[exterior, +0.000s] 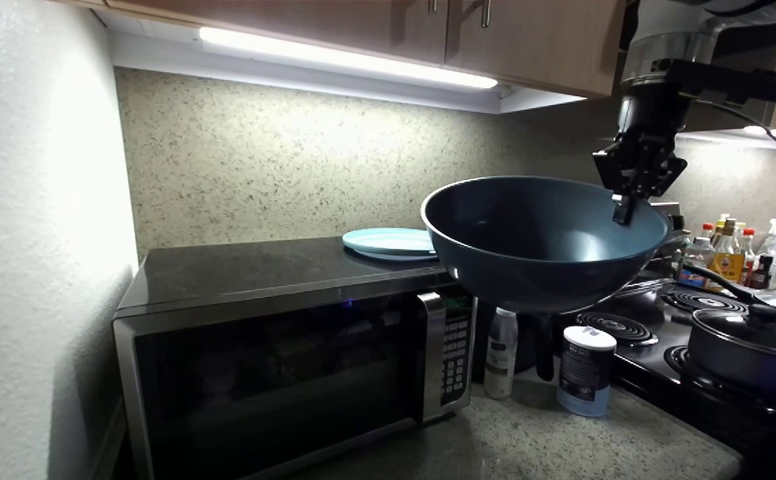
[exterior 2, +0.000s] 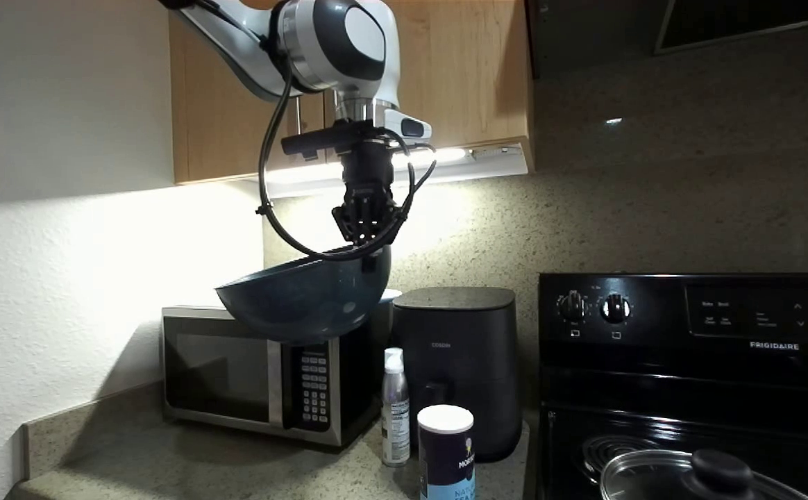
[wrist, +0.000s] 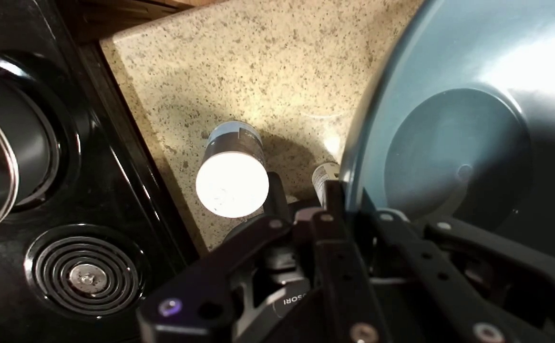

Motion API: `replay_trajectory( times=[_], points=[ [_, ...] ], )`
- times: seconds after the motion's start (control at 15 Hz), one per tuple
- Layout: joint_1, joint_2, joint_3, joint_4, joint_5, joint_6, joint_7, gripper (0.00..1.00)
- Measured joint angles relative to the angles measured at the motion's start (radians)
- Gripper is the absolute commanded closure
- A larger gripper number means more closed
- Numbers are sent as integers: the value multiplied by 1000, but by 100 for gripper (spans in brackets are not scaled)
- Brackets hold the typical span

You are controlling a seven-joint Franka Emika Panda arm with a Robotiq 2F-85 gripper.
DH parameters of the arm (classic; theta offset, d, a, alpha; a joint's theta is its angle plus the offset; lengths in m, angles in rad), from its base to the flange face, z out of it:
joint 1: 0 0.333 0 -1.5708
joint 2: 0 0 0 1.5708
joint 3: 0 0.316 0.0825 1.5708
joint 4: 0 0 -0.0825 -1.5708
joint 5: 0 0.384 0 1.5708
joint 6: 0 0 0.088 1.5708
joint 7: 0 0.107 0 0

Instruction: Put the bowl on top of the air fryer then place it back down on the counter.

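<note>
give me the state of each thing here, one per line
bowl: tilted, in the air, held by its rim
gripper: shut on the bowl's rim
air fryer: drawer shut
microwave: door shut, display lit
plate: lying flat on the microwave
canister: upright, lidded
bottle: upright
pot: lidded
coil: not glowing
light: on
upper cabinet: doors shut

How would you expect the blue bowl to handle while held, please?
The bowl is probably stiff: its round outline shows no sag. It may pivot, since the gripper pinches it at only one side and it hangs tilted. Smooth and shiny, it could slip.
</note>
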Motion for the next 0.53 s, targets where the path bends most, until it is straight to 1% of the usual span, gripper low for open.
replay_trajectory(
  times=[0.2, 0.53],
  points=[
    [6, 5, 8, -9, -4, -10, -2, 94],
    [46, 15, 59, -56, -55, -43, -9, 94]
  ],
)
